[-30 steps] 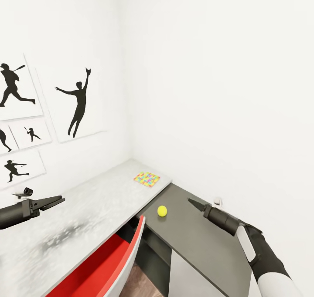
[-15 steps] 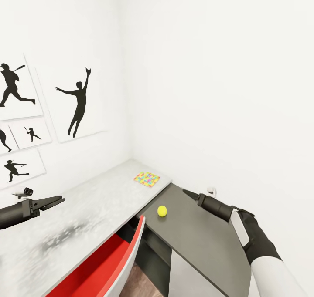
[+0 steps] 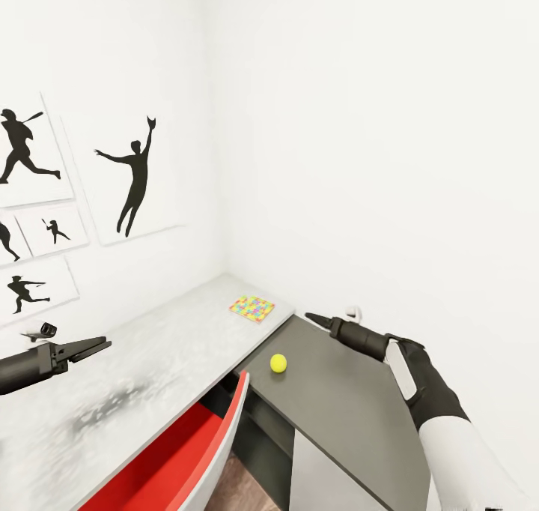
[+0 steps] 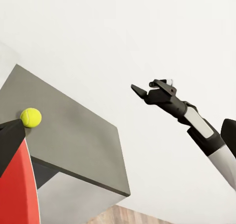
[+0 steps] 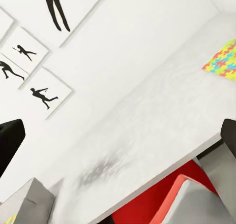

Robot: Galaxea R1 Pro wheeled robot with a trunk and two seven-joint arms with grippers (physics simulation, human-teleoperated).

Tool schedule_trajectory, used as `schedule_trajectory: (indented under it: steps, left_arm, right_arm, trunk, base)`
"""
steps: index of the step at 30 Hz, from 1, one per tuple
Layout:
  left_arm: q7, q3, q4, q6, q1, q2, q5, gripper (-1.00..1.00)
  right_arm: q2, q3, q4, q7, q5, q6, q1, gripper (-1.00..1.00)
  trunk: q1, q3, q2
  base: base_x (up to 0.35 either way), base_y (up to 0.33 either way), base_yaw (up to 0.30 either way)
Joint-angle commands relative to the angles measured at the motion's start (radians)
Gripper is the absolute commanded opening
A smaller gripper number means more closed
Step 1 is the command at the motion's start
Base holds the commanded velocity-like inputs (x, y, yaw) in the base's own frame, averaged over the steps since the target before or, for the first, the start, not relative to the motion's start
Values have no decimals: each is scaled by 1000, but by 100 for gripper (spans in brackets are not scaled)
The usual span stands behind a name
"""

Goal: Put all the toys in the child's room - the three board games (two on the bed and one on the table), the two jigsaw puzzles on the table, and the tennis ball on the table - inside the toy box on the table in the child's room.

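Observation:
The tennis ball [image 3: 278,363] [image 4: 30,117] lies on the lower dark-grey section [image 3: 340,402] of the table. One jigsaw puzzle [image 3: 252,308] [image 5: 223,62] lies flat at the far corner of the light-grey top [image 3: 157,361]. My right gripper [image 3: 314,320] hovers open over the dark section, beyond and right of the ball, close to the wall. My left gripper [image 3: 96,345] hangs open above the light-grey top at the left, holding nothing. A light-grey flared corner [image 5: 33,203], seemingly the toy box, sits at the near end of the top in the right wrist view.
A red-and-white chair [image 3: 191,440] is tucked under the desk corner just below the ball. Black silhouette pictures [image 3: 135,174] hang on the left wall. White walls close in behind both desk sections.
My right arm has reached forward and left over the dark section, ending farther from me and closer to the wall. The left arm, ball and puzzle have not moved.

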Motion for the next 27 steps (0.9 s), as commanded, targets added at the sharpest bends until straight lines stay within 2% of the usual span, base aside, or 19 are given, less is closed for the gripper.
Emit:
schedule_trajectory:
  steps: [1,2,7,18,22,27]
  left_arm:
    - [-5,0,0,11,0,0,-1,100]
    - [-5,0,0,11,0,0,-1,100]
    - [-5,0,0,11,0,0,-1,100]
    - [-5,0,0,11,0,0,-1,100]
    - [-5,0,0,11,0,0,-1,100]
    - [-5,0,0,11,0,0,-1,100]
  right_arm:
    - [0,-1,0,-5,-4,12,-6,100]
    - [3,3,0,-226,-4,78,-28,100]
    - [14,10,1,-262,-4,100,-36,100]
    - [58,16,10,-398,-3,157,-90,100]
    - [76,36,11,-456,-3,178,-107,100]
    - [84,88,16,-505,-4,193,-130,100]
  trunk:
    - [0,-1,-1]
    - [0,-1,-1]
    - [0,-1,-1]
    - [0,-1,-1]
    - [0,-1,-1]
    - [0,-1,-1]
  base:
    - [0,0,0]
    - [0,0,0]
    - [0,0,0]
    - [0,0,0]
    - [0,0,0]
    - [0,0,0]
